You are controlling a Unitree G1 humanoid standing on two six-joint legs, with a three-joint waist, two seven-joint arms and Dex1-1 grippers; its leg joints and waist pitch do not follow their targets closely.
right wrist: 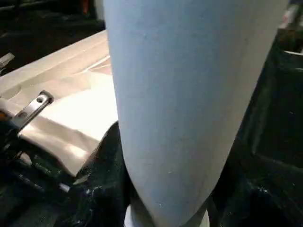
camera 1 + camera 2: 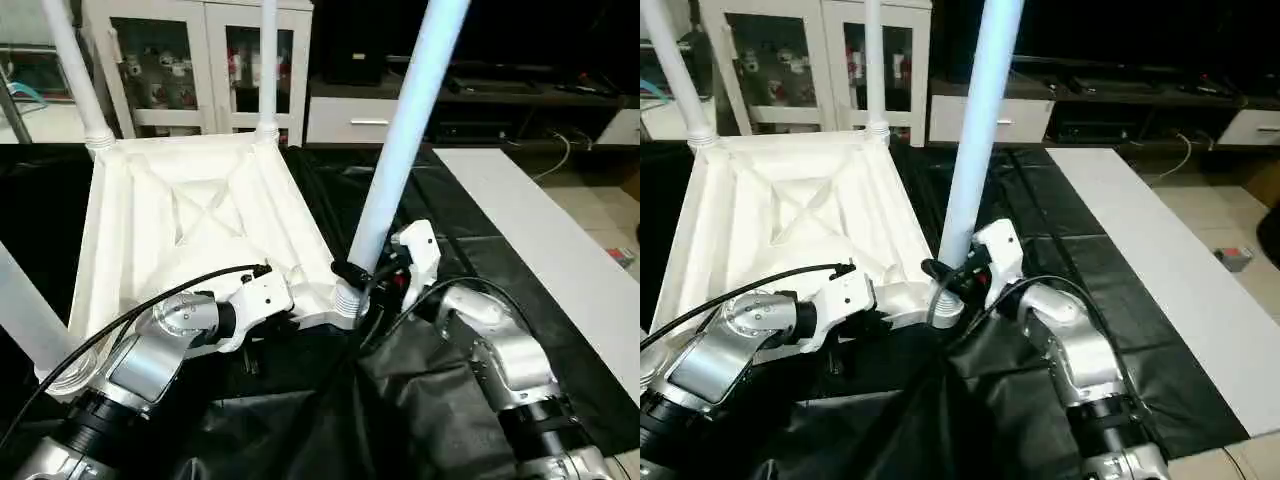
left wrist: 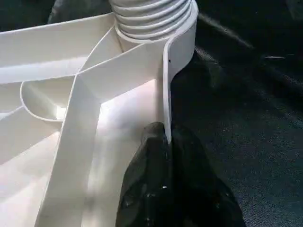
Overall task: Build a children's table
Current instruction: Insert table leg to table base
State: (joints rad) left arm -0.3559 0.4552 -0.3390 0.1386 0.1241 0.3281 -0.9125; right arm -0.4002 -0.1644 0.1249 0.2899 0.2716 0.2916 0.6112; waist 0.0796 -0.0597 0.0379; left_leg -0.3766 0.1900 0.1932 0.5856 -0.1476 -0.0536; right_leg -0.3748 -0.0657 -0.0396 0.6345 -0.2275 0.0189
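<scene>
Left eye view shows the children's table [image 2: 190,215] lying upside down on a black sheet [image 2: 470,240], X-ribbed underside up, legs standing in all four corner sockets; only seating the near-right leg [image 2: 405,130] seems left; the right gripper [image 2: 958,275] is closed around that smooth, tapered leg just above its ribbed base; the left gripper [image 3: 163,189] pinches the thin near rim; everything is glossy white plastic on crinkled black.
</scene>
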